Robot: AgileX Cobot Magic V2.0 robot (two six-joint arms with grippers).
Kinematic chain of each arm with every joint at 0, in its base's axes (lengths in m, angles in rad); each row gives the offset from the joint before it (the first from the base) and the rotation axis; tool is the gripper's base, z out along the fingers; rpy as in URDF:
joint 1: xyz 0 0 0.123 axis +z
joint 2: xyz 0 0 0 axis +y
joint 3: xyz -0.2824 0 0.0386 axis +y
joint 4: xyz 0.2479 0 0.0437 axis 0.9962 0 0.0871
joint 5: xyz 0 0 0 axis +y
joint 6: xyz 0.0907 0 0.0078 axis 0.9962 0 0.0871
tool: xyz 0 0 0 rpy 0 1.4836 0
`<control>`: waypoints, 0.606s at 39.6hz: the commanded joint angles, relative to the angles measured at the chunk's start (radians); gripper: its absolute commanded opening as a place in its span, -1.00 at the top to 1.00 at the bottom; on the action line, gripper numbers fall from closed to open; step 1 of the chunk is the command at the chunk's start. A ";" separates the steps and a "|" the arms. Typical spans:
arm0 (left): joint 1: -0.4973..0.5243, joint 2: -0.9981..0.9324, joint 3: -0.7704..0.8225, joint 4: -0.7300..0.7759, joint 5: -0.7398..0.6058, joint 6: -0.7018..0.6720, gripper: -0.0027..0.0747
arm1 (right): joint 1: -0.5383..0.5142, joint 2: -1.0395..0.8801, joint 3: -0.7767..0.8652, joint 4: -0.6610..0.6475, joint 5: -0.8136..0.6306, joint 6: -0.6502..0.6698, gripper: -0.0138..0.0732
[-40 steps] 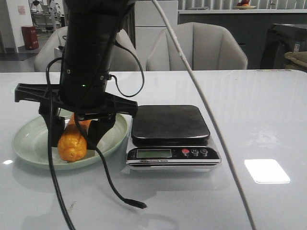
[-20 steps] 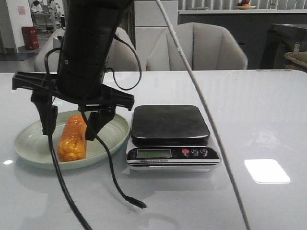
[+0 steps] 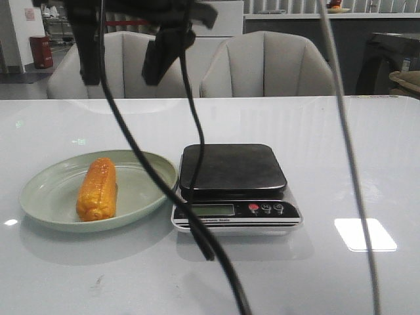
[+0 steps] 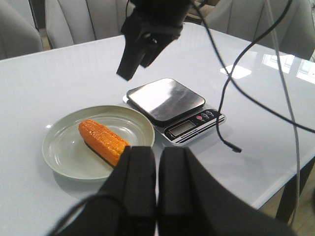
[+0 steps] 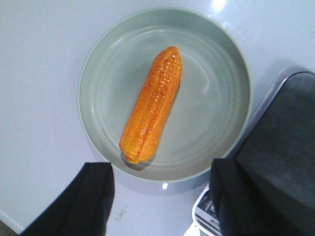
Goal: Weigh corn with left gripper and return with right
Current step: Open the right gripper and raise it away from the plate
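Two claws: one spread, one pressed together; neither holds anything.
Right claw [image 3: 125, 49]: fingers spread wide, nothing between them. It hangs high above the plate, well clear of the corn, and its wrist camera looks straight down into the plate.
Left claw [image 4: 156, 153]: fingers pressed together, pad against pad, with nothing gripped. It sits off toward the near left corner of the table, apart from the plate; the front camera does not show it.
Corn [image 3: 97, 189]: lies flat in the plate, touched by neither claw. Its long axis runs from the near edge toward the far edge, and both ends stay inside the rim.
Plate [image 3: 141, 184]: pale green, round and shallow. It stands on the left part of the table, nearer the near edge than the far one.
Scale [image 3: 233, 170]: dark, square platform carrying no load. It stands just beside the plate, on the side toward the middle of the table. Whether rim and scale touch cannot be told.
Scale display [image 3: 210, 210]: faces the near edge; no reading is legible.
Black cable [image 3: 157, 184]: hangs from the right arm across the front view, passing in front of the plate rim and the scale's corner.
Table [image 3: 341, 151]: white and glossy.
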 commanded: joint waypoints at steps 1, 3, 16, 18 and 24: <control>-0.008 0.012 -0.026 0.000 -0.083 -0.002 0.61 | -0.004 -0.130 0.022 -0.077 -0.023 -0.031 -0.50; -0.008 0.012 -0.026 0.000 -0.083 -0.002 0.61 | -0.004 -0.167 0.075 -0.096 -0.036 -0.031 -0.50; -0.008 0.012 -0.026 0.000 -0.083 -0.002 0.61 | -0.004 -0.427 0.477 -0.104 -0.211 -0.031 -0.50; -0.008 0.012 -0.026 0.000 -0.083 -0.002 0.61 | -0.004 -0.470 0.538 -0.104 -0.246 -0.031 -0.50; -0.008 0.012 -0.026 0.000 -0.083 -0.002 0.61 | -0.004 -0.614 0.737 -0.106 -0.388 -0.031 -0.50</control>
